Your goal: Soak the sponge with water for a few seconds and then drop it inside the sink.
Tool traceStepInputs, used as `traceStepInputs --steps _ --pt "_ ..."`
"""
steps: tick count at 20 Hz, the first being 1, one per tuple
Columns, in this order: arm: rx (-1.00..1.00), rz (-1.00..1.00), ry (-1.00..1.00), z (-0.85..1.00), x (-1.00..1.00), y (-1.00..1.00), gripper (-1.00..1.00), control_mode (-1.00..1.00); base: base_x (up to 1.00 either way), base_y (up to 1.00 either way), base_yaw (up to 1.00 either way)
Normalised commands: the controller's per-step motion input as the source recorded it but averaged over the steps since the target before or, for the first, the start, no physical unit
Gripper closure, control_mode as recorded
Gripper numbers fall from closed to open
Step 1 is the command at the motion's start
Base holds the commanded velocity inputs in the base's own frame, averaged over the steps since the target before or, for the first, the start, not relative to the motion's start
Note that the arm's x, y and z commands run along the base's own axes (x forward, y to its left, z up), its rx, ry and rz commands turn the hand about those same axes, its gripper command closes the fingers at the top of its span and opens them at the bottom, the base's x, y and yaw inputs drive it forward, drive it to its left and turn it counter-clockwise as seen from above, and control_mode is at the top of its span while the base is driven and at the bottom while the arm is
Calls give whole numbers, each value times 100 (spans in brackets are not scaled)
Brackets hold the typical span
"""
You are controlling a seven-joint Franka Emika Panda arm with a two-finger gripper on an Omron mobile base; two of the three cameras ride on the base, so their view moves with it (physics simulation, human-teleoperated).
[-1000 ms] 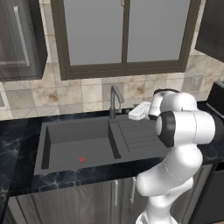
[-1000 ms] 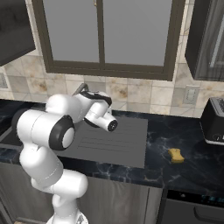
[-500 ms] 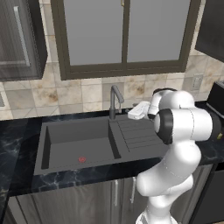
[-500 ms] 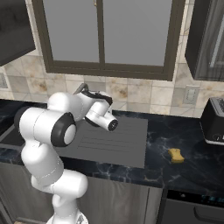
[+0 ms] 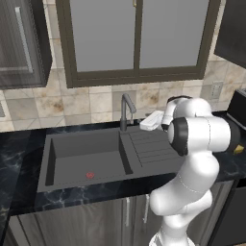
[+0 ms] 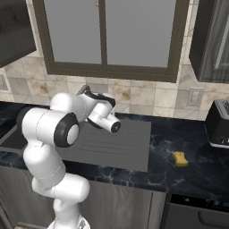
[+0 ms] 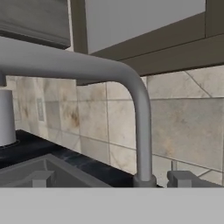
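Surface: black marbled surface (image 6: 197, 147) under a tiled wall and a dark-framed window (image 5: 137, 38).
Sink: dark grey sink (image 5: 72, 156) set into it, red drain mark (image 5: 89, 175) on the basin floor, ribbed drainboard to the right.
Faucet: grey gooseneck faucet (image 7: 140, 113) seen close up in the hand view.
Gripper: gripper (image 5: 150, 121) just beside the faucet, over the drainboard, fingers spread wide, nothing between them.
Sponge: yellow sponge (image 6: 180, 158) lies on the surface well right of the sink, near a toaster (image 6: 218, 121).
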Motion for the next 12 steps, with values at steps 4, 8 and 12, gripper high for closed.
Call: traceStepInputs --steps 4,8,12 --pt "0 0 -2 -8 11 0 -100 -100 0 0 0" --pt "0 0 -2 -6 15 0 -100 -100 0 0 0" --pt "0 0 -2 -5 19 0 -100 -100 0 0 0"
